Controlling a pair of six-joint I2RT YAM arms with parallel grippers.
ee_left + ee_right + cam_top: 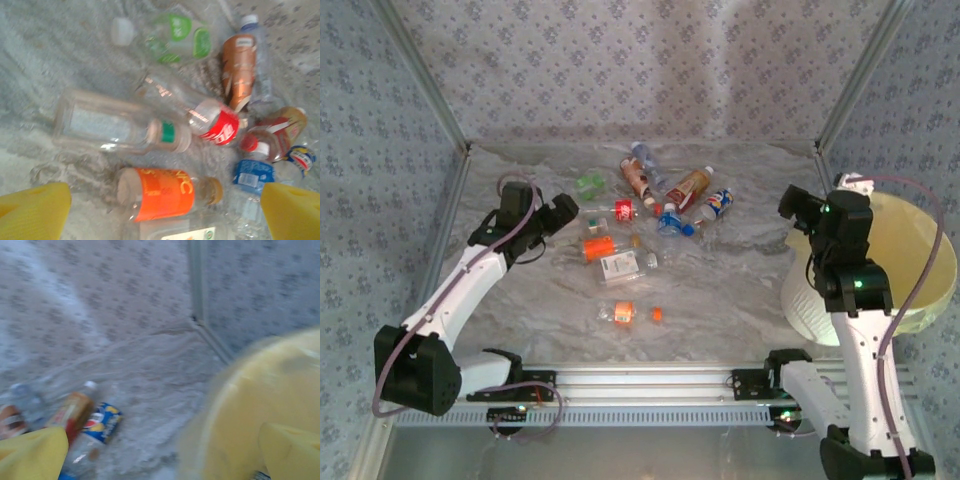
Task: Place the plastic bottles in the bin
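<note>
The marbled table carries everything before you. At its 3 o'clock edge stands the bin, round and pale yellow with a yellowish liner; in the right wrist view it is a blurred yellow mass at 4 o'clock. Your right gripper hangs just beside the bin's 9 o'clock rim, yellow fingers spread wide with nothing between them. Your left gripper hovers toward the table's 9 o'clock side, aimed at the heap, its jaws equally wide and empty. The plastic bottles lie on the table, scattered from its middle toward 12 o'clock, with one toward 6 o'clock, and well apart from the bin. In the left wrist view, the clear bottle with a green band lies at centre. The orange-labelled bottle sits at 6 o'clock between the fingers. The red-labelled bottle lies at 3 o'clock, the brown-labelled one at 2 o'clock and the green-labelled one at 12 o'clock. A small blue-labelled bottle rests at 4 o'clock.
</note>
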